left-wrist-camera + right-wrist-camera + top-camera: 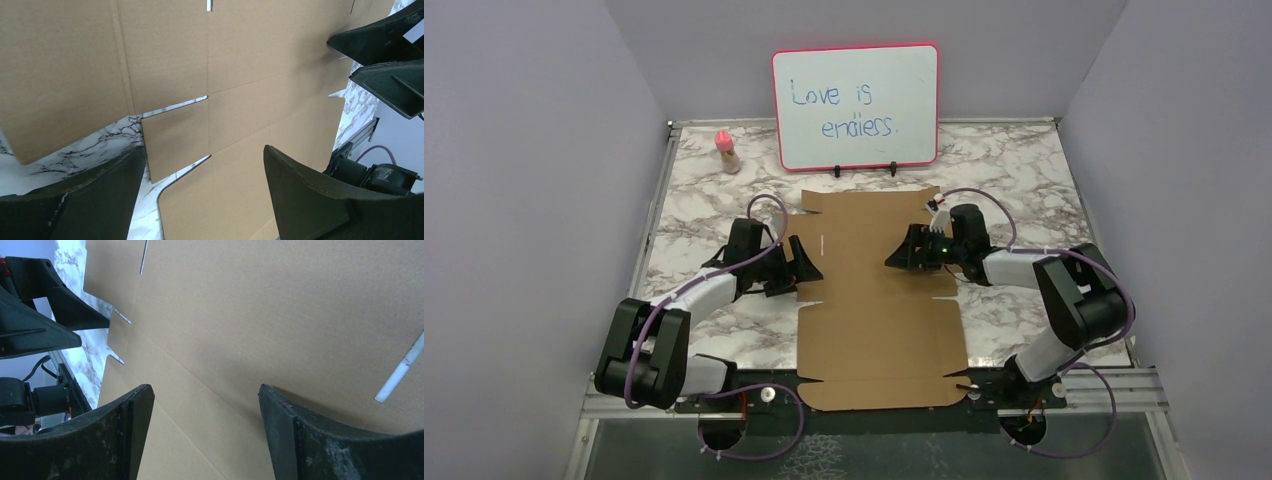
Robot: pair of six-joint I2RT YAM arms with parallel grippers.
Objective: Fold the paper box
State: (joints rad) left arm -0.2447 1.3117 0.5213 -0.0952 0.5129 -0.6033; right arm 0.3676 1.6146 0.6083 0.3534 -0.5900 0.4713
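Observation:
The paper box [879,320] is a flat sheet of brown cardboard with flaps and slots, spread on the marble table from under the whiteboard to the near rail. My left gripper [810,264] is open at the sheet's left edge, its fingers pointing inward over a small side flap [175,142]. Over the sheet's upper middle, my right gripper [896,258] is open and faces the left one. In the left wrist view the gripper [204,150] has only the flat sheet [260,100] showing in its gap. The right wrist view shows the same for its gripper [203,387] above the cardboard [280,315].
A red-framed whiteboard [855,107] stands at the back, just behind the sheet. A small pink bottle [727,151] stands at the back left. Grey walls close in both sides. A metal rail [1124,385] runs along the near edge, by the arm bases.

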